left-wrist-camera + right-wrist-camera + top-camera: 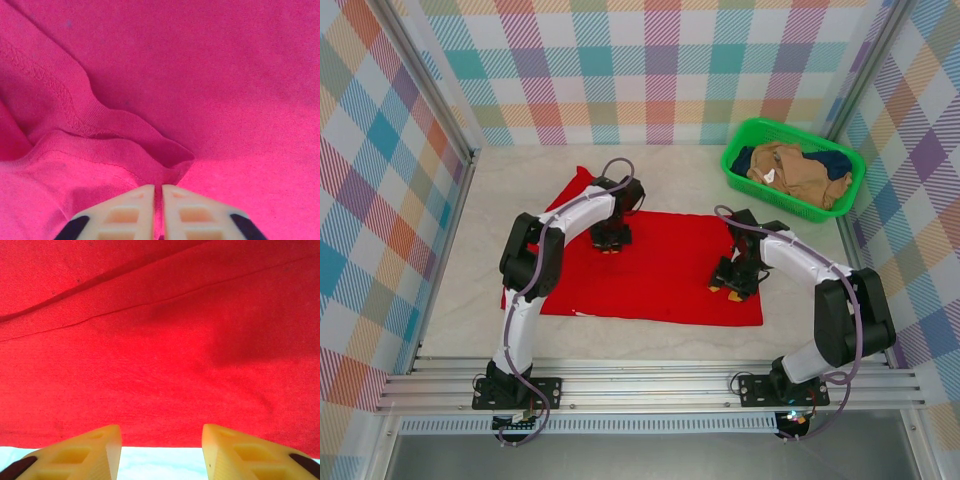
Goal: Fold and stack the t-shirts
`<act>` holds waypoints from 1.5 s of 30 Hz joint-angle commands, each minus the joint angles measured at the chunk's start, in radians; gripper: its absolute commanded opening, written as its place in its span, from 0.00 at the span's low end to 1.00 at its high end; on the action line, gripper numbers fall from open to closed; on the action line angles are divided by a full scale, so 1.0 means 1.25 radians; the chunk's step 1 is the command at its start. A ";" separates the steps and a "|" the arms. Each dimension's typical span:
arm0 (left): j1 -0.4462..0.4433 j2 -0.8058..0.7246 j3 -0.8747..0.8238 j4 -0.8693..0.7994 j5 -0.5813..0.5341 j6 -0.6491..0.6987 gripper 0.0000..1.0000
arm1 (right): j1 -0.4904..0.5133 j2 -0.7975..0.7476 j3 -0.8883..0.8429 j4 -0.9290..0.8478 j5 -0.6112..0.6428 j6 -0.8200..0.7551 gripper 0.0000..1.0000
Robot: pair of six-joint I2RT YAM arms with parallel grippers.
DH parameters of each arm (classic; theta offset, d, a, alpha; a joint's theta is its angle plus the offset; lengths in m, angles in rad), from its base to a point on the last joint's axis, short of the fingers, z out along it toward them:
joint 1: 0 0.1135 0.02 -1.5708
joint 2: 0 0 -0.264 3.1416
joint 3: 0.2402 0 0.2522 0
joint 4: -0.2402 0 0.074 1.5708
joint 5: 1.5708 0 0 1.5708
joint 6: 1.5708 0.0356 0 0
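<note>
The bright red t-shirt (650,270) lies spread flat on the table, with no bear print showing. My left gripper (611,240) is down on its far part, near the collar. In the left wrist view its fingers (158,187) are shut on a raised fold of the red cloth (225,75). My right gripper (732,285) is low over the shirt's right part. Seen from the right wrist, it (161,432) is open, with the shirt's edge (160,365) and a strip of bare table between the fingers. The tan t-shirt (790,170) and the navy t-shirt (835,160) lie crumpled in the basket.
The green plastic basket (790,207) stands at the back right corner, close to the right wall. Checked walls enclose the table on three sides. Bare table lies left of the shirt and between the shirt and the basket.
</note>
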 commanded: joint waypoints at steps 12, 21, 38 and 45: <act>-0.063 -0.072 -0.069 0.025 -0.012 0.021 0.00 | 0.002 -0.012 -0.014 -0.001 -0.016 0.010 0.46; -0.093 -0.046 -0.069 0.034 -0.044 0.056 0.02 | 0.002 -0.012 -0.014 -0.002 -0.022 0.008 0.46; 0.147 -0.348 -0.353 0.129 0.074 -0.175 0.33 | -0.022 -0.023 -0.039 0.020 -0.024 0.050 0.44; 0.306 -0.327 -0.480 0.188 0.122 -0.164 0.25 | -0.081 0.055 -0.070 -0.009 -0.028 0.114 0.41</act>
